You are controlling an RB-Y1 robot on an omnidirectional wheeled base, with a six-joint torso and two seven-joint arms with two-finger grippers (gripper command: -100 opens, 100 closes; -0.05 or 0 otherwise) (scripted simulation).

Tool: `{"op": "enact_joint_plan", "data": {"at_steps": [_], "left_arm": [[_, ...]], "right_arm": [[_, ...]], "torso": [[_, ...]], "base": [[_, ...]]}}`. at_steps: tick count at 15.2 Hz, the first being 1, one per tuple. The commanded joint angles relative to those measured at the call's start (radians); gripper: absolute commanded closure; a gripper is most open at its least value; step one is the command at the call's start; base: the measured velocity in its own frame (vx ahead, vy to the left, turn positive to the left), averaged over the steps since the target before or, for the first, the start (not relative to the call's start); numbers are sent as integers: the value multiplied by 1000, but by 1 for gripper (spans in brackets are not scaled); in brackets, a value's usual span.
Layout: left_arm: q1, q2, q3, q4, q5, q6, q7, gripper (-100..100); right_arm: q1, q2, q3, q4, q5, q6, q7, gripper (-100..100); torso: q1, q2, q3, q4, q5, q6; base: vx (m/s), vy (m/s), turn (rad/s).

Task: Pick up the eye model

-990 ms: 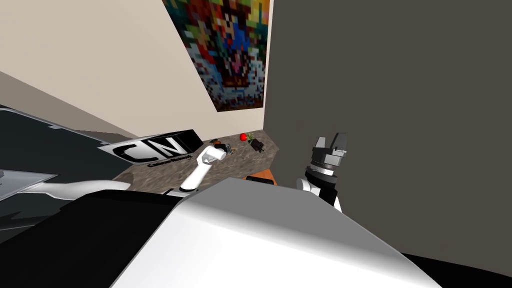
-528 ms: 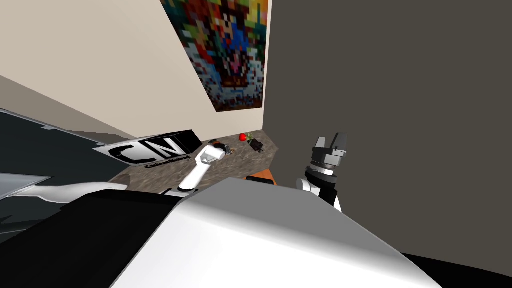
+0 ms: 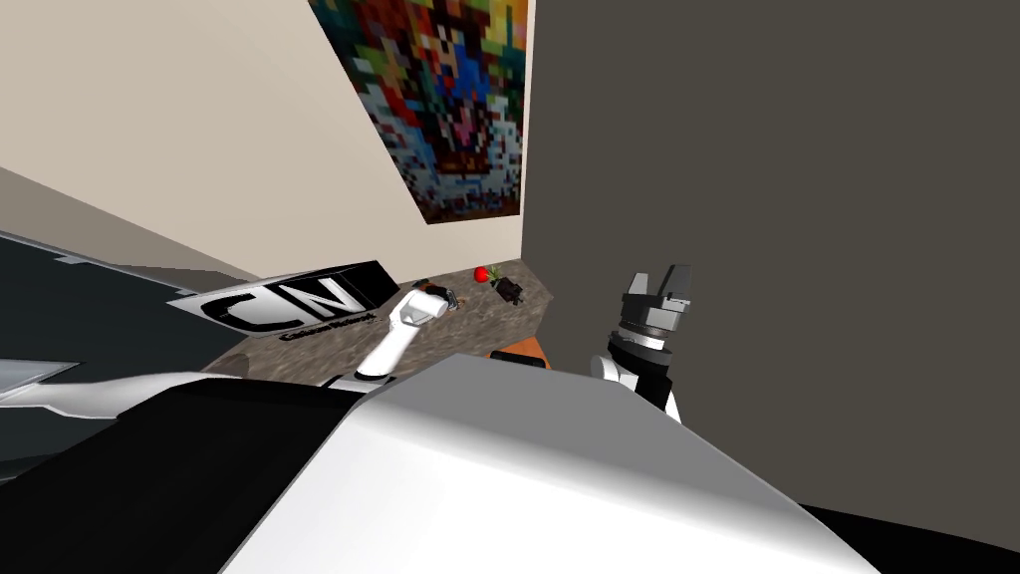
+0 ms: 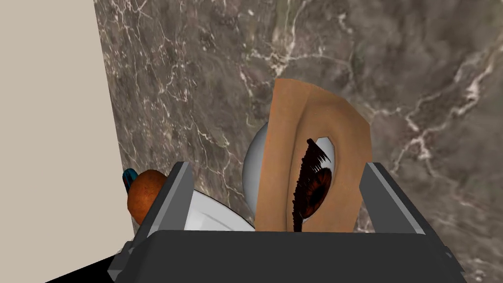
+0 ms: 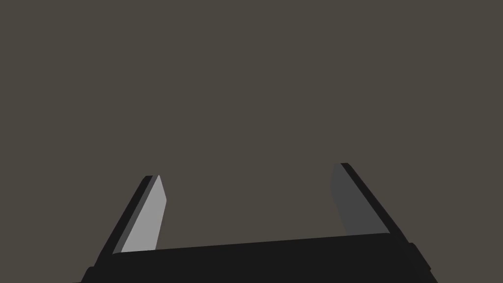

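The eye model [image 4: 314, 172], a white ball behind a tan eyelid piece with a brown iris and dark lashes, stands on a brown marble counter [image 4: 393, 73]. My left gripper [image 4: 276, 164] is open around it. One finger [image 4: 388, 201] sits at the tan edge, and the other finger [image 4: 172, 201] stands apart from the white ball. In the head view my left gripper [image 3: 445, 296] reaches over the counter [image 3: 498, 317] near the beige wall. My right gripper [image 3: 659, 284] is raised beside a dark grey wall, open with nothing between its fingers [image 5: 147, 216].
An orange ball with a blue tip [image 4: 142, 196] lies just outside the left finger, by the beige wall, and a white object shows between the fingers. A black box marked CN [image 3: 299, 299], a red object [image 3: 482, 273] and a small dark potted plant [image 3: 510, 290] stand on the counter.
My head camera has turned a little, so the box and the picture on the wall slid left. Neither arm has visibly moved.
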Motion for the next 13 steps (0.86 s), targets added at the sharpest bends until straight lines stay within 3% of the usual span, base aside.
{"op": "enact_joint_plan", "data": {"at_steps": [1, 3, 4, 8, 11, 13], "left_arm": [[-7, -11, 1, 36, -6, -27, -15, -100], [-4, -10, 2, 30, -4, -22, -12, -100], [-4, -10, 2, 33, -5, -26, -14, 100], [-4, -10, 1, 33, -5, -26, -16, 100], [6, 10, -2, -32, 5, 21, 12, 100], [4, 10, 0, -28, 6, 18, 9, 100]], "right_arm": [[0, 0, 0, 0, 0, 0, 0, 0], [0, 0, 0, 0, 0, 0, 0, 0], [0, 0, 0, 0, 0, 0, 0, 0], [0, 0, 0, 0, 0, 0, 0, 0], [0, 0, 0, 0, 0, 0, 0, 0], [0, 0, 0, 0, 0, 0, 0, 0]], "torso": [[0, 0, 0, 0, 0, 0], [0, 0, 0, 0, 0, 0], [0, 0, 0, 0, 0, 0], [0, 1, 1, 1, 0, -1], [0, 2, 2, 1, -1, -1], [-1, 3, 2, 2, -1, -1]], "base": [[13, 2, -19], [10, 2, -12], [0, 0, 0], [0, 0, 0], [-11, -1, 33], [-13, -1, 14]]}}
